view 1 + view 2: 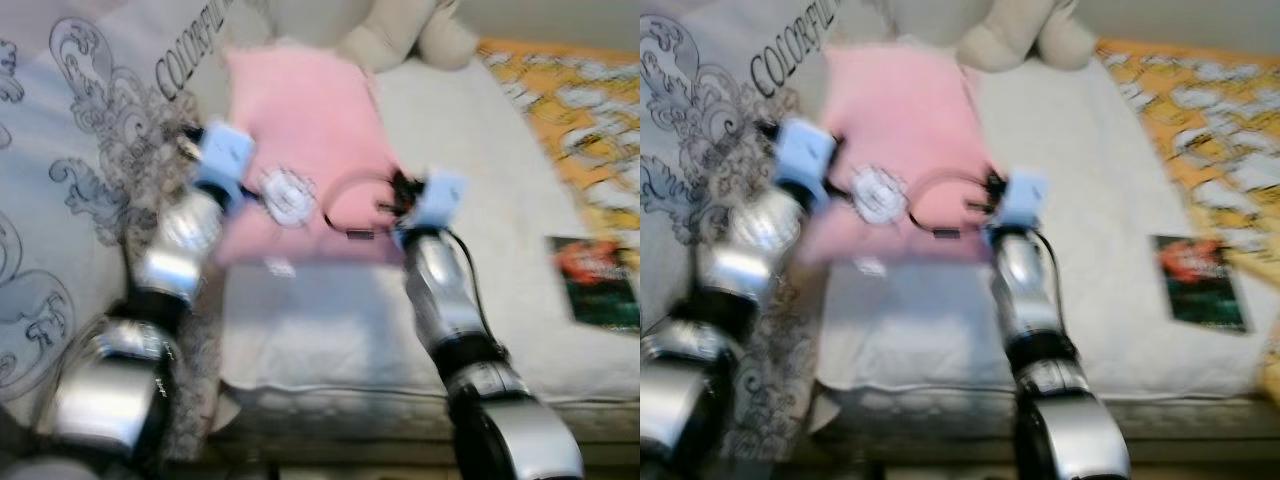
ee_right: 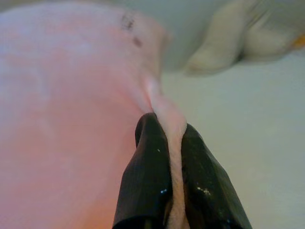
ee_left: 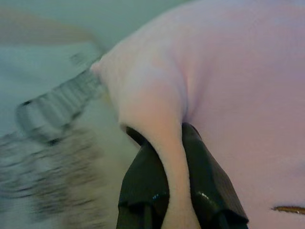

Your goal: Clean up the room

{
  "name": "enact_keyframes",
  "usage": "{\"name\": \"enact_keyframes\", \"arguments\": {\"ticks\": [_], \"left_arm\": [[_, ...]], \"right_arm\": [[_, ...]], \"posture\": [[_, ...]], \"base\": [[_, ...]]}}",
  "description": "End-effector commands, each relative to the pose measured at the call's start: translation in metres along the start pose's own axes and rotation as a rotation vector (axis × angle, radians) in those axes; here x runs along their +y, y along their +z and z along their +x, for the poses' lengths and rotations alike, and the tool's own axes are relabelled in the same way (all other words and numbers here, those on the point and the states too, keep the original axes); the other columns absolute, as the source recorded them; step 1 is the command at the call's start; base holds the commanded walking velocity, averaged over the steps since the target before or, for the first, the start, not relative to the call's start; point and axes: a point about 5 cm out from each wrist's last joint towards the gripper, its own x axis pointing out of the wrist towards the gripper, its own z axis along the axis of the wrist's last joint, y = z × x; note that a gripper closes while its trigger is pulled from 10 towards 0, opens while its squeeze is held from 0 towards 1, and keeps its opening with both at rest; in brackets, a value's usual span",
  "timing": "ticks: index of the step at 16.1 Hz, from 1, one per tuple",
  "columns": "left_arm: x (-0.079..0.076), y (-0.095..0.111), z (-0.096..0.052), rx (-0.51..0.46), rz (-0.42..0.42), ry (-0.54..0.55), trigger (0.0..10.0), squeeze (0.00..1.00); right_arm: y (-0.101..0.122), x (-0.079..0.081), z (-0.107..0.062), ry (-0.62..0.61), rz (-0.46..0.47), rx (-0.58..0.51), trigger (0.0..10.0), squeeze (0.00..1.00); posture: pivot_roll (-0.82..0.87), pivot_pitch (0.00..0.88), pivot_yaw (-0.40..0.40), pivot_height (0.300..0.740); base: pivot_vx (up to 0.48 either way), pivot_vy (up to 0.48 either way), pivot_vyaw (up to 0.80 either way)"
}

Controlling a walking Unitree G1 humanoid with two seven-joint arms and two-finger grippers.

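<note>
Left eye view puts your two arms nearest, each claw pinching the one pink pillow: the left claw (image 3: 174,181) has its fingers pressed on a fold at the pillow's left edge, the right claw (image 2: 175,186) on a ridge of its near right edge. The pink pillow (image 1: 300,130) lies on the white bed (image 1: 470,280), stretching away beyond both claws. I judge you are lifting or shifting it, so raise both claws together and level; the pinches look thin, and the fabric could slip if one arm leads. To the right of the right claw lies one dark booklet (image 1: 598,282). Beyond the pillow sits one cream plush toy (image 1: 400,30), and one orange patterned blanket (image 1: 570,110) at far right.
</note>
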Motion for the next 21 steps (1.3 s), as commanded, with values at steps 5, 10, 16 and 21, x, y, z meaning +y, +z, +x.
{"name": "enact_keyframes", "arguments": {"ticks": [5,10,16,21], "left_arm": [[0.039,0.01,0.014,0.081,0.169,0.018,10.0,0.0],[0.041,0.02,0.019,0.049,0.268,-0.012,10.0,0.0],[0.024,0.036,0.027,-0.02,0.319,-0.115,10.0,0.0],[0.003,0.025,0.024,0.001,0.363,-0.263,10.0,0.0]], "right_arm": [[-0.036,0.011,-0.002,-0.062,0.277,0.223,10.0,0.0],[-0.068,0.026,-0.02,-0.054,0.371,0.359,10.0,0.0],[-0.076,0.024,-0.026,-0.08,0.34,0.37,10.0,0.0],[-0.089,0.041,-0.035,-0.059,0.229,0.47,10.0,0.0]], "posture": [[0.13,0.167,0.048,0.74],[0.14,0.191,0.054,0.74],[0.14,0.198,0.068,0.74],[0.12,0.187,0.073,0.74]], "base": [[0.0,0.0,0.0],[0.0,0.0,0.0],[0.0,0.0,0.0],[0.0,0.0,0.0]]}}
